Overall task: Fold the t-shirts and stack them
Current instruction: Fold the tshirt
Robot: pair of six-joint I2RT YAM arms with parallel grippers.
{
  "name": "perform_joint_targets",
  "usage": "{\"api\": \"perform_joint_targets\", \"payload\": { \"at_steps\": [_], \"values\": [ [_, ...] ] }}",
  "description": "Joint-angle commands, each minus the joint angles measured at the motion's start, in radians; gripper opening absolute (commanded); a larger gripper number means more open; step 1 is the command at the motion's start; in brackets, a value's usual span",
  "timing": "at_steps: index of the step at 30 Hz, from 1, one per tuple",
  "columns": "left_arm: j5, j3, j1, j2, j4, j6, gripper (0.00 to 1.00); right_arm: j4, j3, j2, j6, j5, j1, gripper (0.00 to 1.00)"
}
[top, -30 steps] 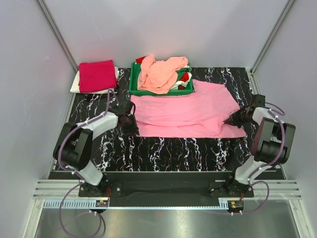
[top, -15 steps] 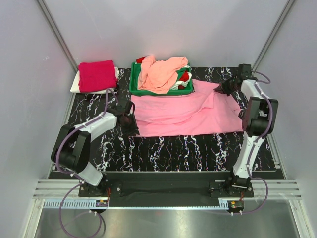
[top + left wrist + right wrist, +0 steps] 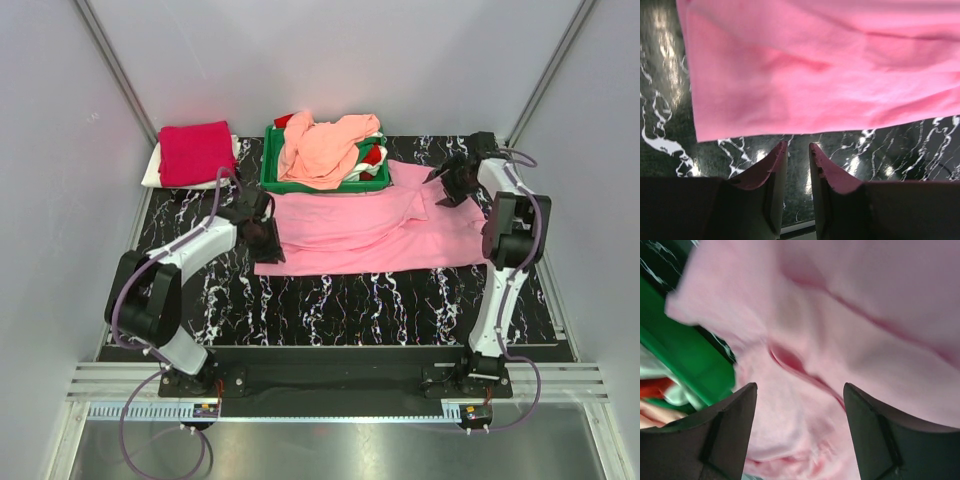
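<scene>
Pink t-shirt [image 3: 360, 235] flat on the tabletop [image 3: 350, 305] before the green tray [image 3: 268, 160], bunched at its far right. Right hand [image 3: 447, 183] wide, empty above that bunch; left hand [image 3: 797, 145] narrow, gripping nothing, just beside the left hem. Could trap a crease if folded unsmoothed

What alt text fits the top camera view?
A pink t-shirt lies spread on a black marbled table, the left gripper at its left edge, the right gripper over its far right corner. Behind it, a green tray holds crumpled shirts; a folded red shirt lies far left.
</scene>
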Motion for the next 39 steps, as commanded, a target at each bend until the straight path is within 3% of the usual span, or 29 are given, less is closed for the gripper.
{"api": "perform_joint_targets", "payload": {
  "at_steps": [1,7,10,16,20,25,28,30,33,37,39],
  "values": [
    [-0.007,0.136,-0.015,0.035,-0.013,0.047,0.29,-0.023,-0.157,-0.274,-0.084,0.119,-0.009,0.77],
    [-0.012,0.287,-0.017,0.182,-0.037,0.1,0.3,0.109,-0.656,-0.537,-0.13,0.126,-0.09,0.81],
    [0.002,0.328,-0.018,0.253,-0.028,0.11,0.29,0.158,-0.793,-0.577,-0.162,0.12,-0.123,0.82],
    [-0.001,0.385,-0.018,0.38,-0.022,0.131,0.29,0.199,-0.918,-0.537,-0.203,0.046,-0.201,0.8],
    [-0.081,0.558,0.008,0.489,-0.109,0.186,0.29,0.176,-0.999,-0.626,-0.203,0.098,-0.273,0.8],
    [-0.118,0.755,0.133,0.598,-0.214,0.191,0.28,0.1,-1.07,-0.735,-0.225,0.17,-0.321,0.83],
    [-0.118,0.818,0.187,0.569,-0.258,0.183,0.28,0.091,-1.081,-0.781,-0.232,0.202,-0.327,0.88],
    [-0.152,0.816,0.193,0.53,-0.278,0.185,0.29,0.08,-1.058,-0.78,-0.239,0.181,-0.327,0.89],
    [-0.18,0.694,0.163,0.401,-0.245,0.188,0.33,0.061,-1.027,-0.807,-0.246,0.124,-0.325,0.89],
    [-0.173,0.351,0.089,0.16,-0.109,0.137,0.41,0.025,-0.99,-0.904,-0.254,0.106,-0.292,0.89],
    [-0.153,0.26,0.04,0.108,-0.062,0.093,0.45,0.005,-0.97,-0.947,-0.252,0.092,-0.263,0.89]
  ]
}}
